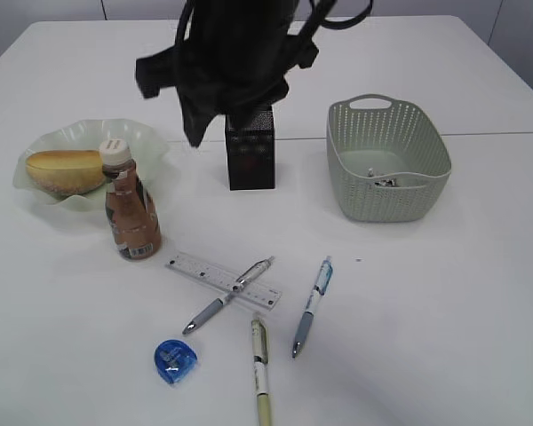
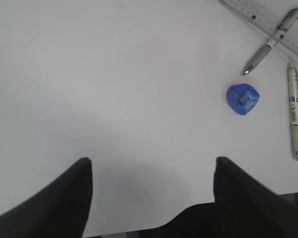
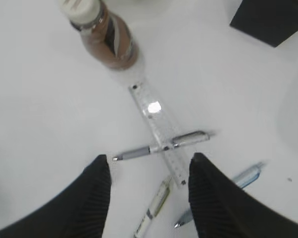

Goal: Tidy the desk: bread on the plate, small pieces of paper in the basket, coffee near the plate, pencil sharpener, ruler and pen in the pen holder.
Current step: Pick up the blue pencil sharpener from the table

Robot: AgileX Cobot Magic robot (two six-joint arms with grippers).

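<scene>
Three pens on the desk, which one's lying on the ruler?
The grey-grip pen, lying crossed over the ruler. The blue pen and the olive pen lie on bare table.

A dark arm hangs in front of the pen holder, hiding its top in the exterior view. Small items in the basket are too tiny to identify. The olive pen runs off the bottom edge. In the left wrist view, the ruler is cut by the right edge. In the right wrist view, the coffee bottle's cap reaches the top edge, and the blurred blue pen slips behind a finger of the right hand.
</scene>
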